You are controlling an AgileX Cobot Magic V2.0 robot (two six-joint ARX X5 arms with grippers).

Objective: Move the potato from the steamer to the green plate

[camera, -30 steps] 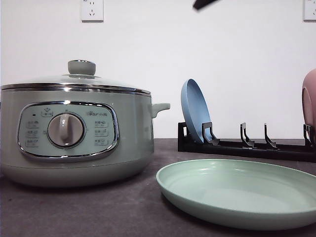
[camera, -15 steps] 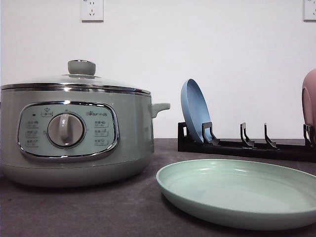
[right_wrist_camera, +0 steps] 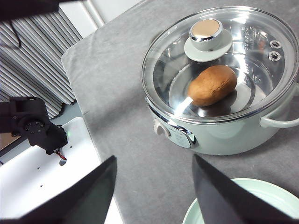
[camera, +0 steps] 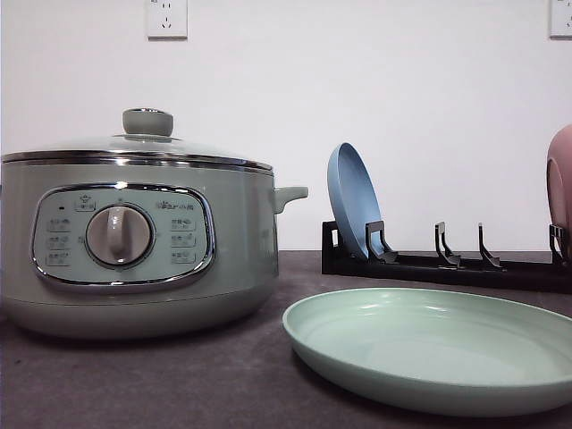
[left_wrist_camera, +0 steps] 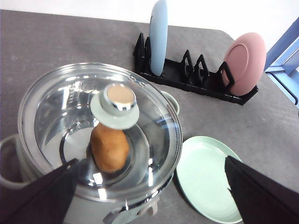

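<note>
Only the grippers moved; orange-brown potato [right_wrist_camera: 212,85] under lid.

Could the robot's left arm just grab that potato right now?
Probably not yet. The potato sits inside the steamer under its closed glass lid. The left end effector hovers open above; the lid must come off first.

Legible text on steamer [camera: 134,237] panel: "Bear 小熊"

The steamer [camera: 134,250] is showing satin pale-green casing with glossy chrome trim; its glass lid [right_wrist_camera: 219,65] is gleaming. The potato [right_wrist_camera: 212,85] is looking matt, the green plate [camera: 433,349] softly sheened, the table [left_wrist_camera: 60,42] rough grey.
</note>
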